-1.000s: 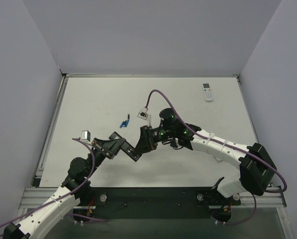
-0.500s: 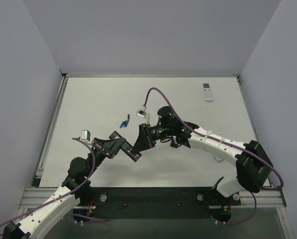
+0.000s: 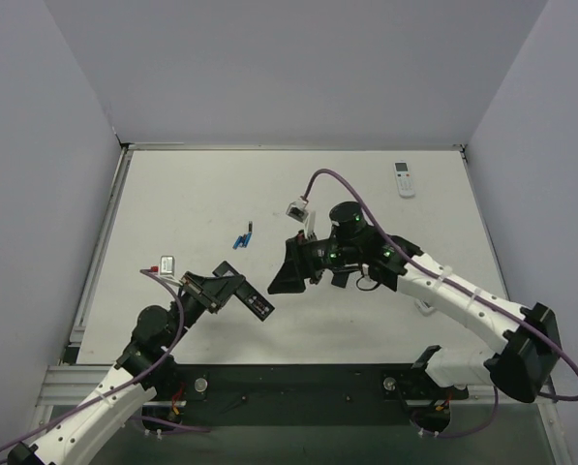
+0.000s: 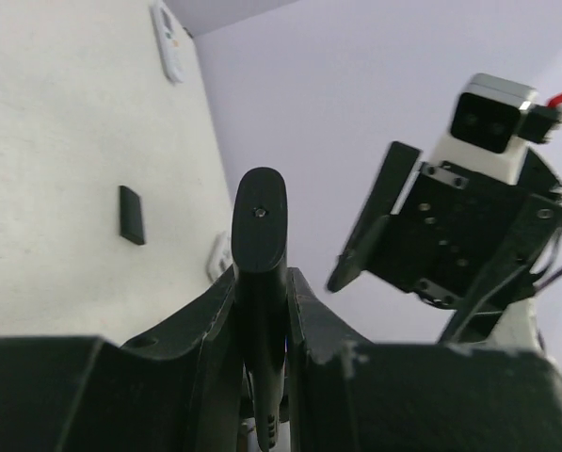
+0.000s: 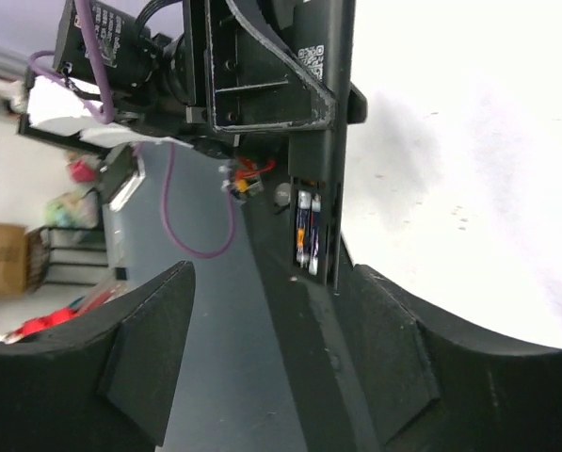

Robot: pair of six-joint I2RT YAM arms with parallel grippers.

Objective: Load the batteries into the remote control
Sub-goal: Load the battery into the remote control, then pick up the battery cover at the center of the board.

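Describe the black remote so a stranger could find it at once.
Above the near left part of the white table, the left gripper clamps a slim, flat black bar remote control, held off the surface. Unlike the small white remote lying in the far right corner, it is black and two batteries show in its open back.

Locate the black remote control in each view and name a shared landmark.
Top external: remote control left of centre, below the middle.
Left wrist: remote control upright at centre.
Right wrist: remote control at centre, running top to bottom.
Shared landmark: the left end effector, shut on it.
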